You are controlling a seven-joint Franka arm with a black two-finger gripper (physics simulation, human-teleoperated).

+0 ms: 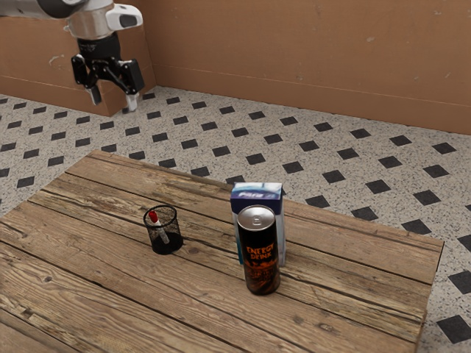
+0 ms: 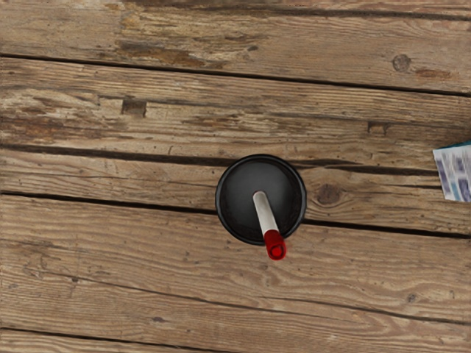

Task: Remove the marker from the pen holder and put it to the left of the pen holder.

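High above the table's far left part in the exterior view, my gripper [image 1: 114, 101] is open, its two fingers apart with nothing between them. Well below it, the black mesh pen holder [image 1: 166, 243] stands upright on the table. A white marker with a red cap [image 1: 154, 218] leans inside it, cap up. From above in the wrist view, the round pen holder [image 2: 239, 184] holds the marker [image 2: 266, 213], whose red end sticks out over the rim.
A black energy drink can [image 1: 259, 254] stands to the pen holder's right in the exterior view, with a blue-and-white box [image 1: 257, 194] just behind it. The wrist view catches the box's corner [image 2: 455, 173]. Everything stands on a plank table [image 1: 96, 243].
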